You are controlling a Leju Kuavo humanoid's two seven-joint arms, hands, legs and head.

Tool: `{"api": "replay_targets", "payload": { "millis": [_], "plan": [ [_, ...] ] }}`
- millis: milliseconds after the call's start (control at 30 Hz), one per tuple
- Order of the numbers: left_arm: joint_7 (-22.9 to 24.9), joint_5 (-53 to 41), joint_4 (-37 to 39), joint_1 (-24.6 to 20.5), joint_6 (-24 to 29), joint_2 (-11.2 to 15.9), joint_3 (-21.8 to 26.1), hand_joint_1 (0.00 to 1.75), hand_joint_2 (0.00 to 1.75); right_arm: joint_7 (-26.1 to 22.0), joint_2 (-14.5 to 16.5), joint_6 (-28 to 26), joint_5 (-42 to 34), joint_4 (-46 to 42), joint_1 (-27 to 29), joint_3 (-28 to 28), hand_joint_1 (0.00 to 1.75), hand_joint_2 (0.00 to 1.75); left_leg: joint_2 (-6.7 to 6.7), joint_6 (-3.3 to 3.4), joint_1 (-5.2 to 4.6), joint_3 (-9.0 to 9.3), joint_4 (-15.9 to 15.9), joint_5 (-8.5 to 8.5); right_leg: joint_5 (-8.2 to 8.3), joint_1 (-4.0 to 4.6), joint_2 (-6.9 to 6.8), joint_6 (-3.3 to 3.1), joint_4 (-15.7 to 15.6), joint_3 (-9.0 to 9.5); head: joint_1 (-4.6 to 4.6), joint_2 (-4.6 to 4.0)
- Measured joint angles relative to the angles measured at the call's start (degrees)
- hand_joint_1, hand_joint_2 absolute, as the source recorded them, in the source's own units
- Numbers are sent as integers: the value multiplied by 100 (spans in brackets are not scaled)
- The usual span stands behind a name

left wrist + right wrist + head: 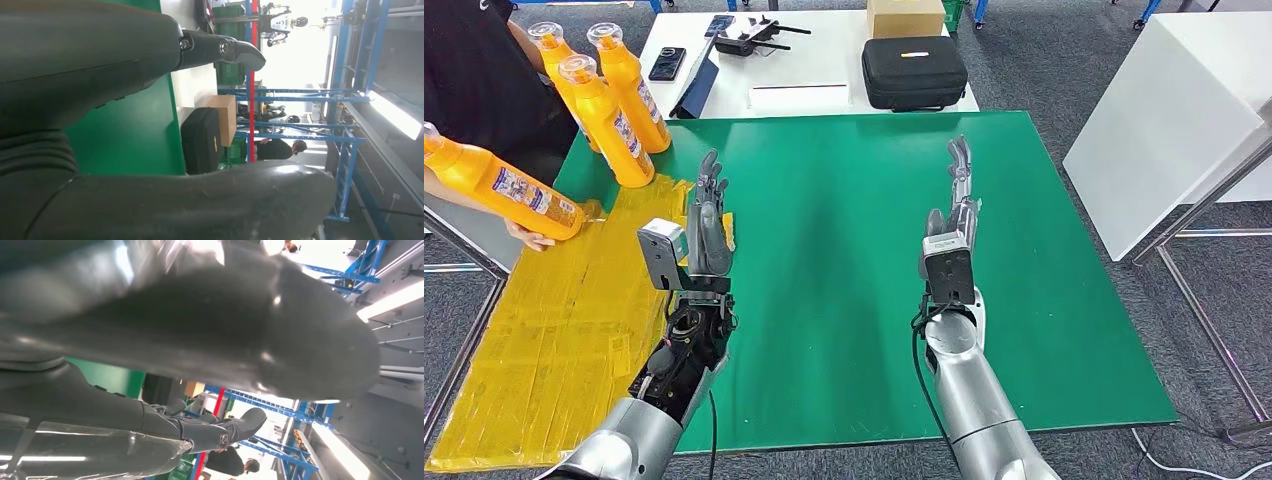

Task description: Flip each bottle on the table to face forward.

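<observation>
Both of the robot's hands are raised above the green mat (844, 250), fingers stretched out straight and apart, holding nothing. The left hand (708, 215) hovers over the mat's left part, right by the seam where the yellow taped sheet (544, 340) meets the green. The right hand (957, 195) stands over the right half of the mat, well apart from the left one and from every bottle.

Three orange bottles stand upright in a tight cluster at the mat's far left corner: one (609, 122) nearest the left hand, one (629, 88) just behind it, and a third (554, 50) farther back (their caps are clear, with an orange plug under each). A fourth bottle (499, 182) is tilted almost flat beyond the mat's left edge, over the yellow sheet, held by a person's hand (529, 236); the person, in a dark top, stands at that corner.

Beyond the mat's far edge sits a white table (824, 60) carrying a black zip case (914, 72), a cardboard box (905, 17), a phone (667, 63) and a dark controller (749, 40).
</observation>
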Motion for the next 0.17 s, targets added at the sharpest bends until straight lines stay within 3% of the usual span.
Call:
{"api": "replay_targets", "payload": {
  "millis": [167],
  "plan": [
    [-1,17,21,8,-1,3,1,0,0,-1,29,7,-3,62,-14,-8,0,0,0,0,-1,-2,0,0,0,-1,0,0,0,0,1,0]
  ]
}}
